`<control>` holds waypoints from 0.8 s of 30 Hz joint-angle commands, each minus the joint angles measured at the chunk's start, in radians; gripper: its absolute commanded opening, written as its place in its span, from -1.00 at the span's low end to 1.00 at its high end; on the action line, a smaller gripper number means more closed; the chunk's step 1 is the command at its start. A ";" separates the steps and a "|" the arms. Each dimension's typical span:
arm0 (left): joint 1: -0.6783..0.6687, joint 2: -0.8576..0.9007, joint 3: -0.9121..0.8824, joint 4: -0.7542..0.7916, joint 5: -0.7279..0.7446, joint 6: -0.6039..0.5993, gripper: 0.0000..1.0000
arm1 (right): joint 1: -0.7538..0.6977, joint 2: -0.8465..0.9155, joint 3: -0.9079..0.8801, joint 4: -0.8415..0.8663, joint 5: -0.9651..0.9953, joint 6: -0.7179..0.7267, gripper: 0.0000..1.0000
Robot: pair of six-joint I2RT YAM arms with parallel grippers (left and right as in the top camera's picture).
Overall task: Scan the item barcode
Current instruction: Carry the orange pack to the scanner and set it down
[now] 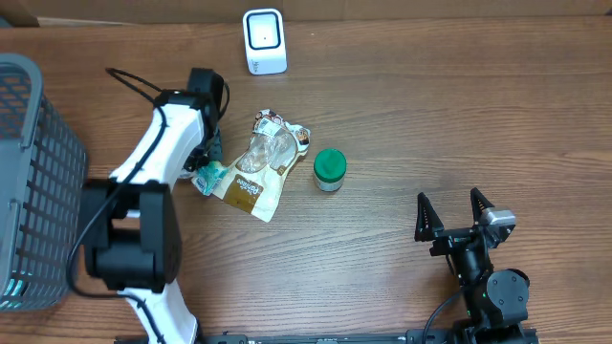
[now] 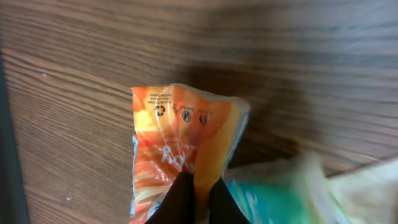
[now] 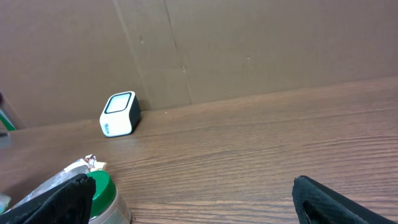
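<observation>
Overhead: a white scanner stands at the tabletop's far edge, a grey basket sits at left, and a clear snack bag lies just beside a green-lidded jar. The right end effector is empty, fingers apart, well away from them. Left wrist: the left end effector is clamped on an orange packet, next to a blurred teal packet. Right wrist: the scanner is far left, the jar nearer.

You look at table: brown wood grain, matt. Basket: grey plastic lattice. Scanner: smooth white plastic, glossy face. Orange packet: shiny crinkled film. Pouch: clear glossy film. Jar lid: green plastic. Back wall: dull cardboard.
</observation>
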 commanded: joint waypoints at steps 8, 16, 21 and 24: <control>-0.004 0.015 0.057 -0.060 0.021 -0.014 0.24 | -0.003 -0.006 -0.010 0.006 -0.002 -0.004 1.00; -0.002 -0.062 0.372 -0.280 0.137 -0.006 0.47 | -0.003 -0.006 -0.010 0.006 -0.002 -0.004 1.00; 0.001 -0.138 0.556 -0.404 0.150 -0.002 0.47 | -0.003 -0.006 -0.010 0.006 -0.002 -0.004 1.00; 0.018 -0.188 0.651 -0.467 0.150 -0.003 0.43 | -0.003 -0.006 -0.011 0.006 -0.003 -0.004 1.00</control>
